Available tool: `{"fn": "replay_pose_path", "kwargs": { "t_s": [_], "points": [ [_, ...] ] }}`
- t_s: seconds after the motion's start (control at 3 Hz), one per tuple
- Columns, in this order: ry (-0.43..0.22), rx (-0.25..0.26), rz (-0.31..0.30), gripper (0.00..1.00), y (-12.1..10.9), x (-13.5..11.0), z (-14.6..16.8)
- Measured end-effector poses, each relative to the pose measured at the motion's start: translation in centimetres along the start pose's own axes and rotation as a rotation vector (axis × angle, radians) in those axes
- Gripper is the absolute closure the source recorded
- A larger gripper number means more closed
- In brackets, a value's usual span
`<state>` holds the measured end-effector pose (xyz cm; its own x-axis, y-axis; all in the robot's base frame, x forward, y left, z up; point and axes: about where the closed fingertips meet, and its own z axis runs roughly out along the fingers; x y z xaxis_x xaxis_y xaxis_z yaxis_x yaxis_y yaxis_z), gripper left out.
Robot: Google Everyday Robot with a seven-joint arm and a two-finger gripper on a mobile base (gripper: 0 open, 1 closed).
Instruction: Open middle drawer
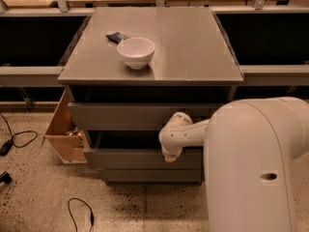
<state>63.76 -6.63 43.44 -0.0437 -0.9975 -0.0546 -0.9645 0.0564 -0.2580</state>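
One straight, level pull toward the frame's bottom seems best, with my hand (169, 156), clenched or released I cannot tell, at the top lip of the middle drawer (130, 159), lower centre.

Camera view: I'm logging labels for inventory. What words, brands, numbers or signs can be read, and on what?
None can be read.
The dark packet behind the white bowl shows no legible print.
The middle drawer, with the hand at its front, is plain grey.
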Motion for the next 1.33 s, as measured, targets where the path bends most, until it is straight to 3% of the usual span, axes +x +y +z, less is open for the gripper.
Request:
{"fn": "replay_pose_path", "kwargs": {
  "t_s": [0.33, 0.67, 1.33],
  "points": [
    [0.071, -0.03, 0.021, 0.89, 1.9, 3.0, -2.6],
    [0.073, -0.03, 0.021, 1.0, 1.9, 3.1, -2.7],
    [0.07, -0.07, 0.013, 1.0, 3.3, 4.2, -3.4]
  ]
}}
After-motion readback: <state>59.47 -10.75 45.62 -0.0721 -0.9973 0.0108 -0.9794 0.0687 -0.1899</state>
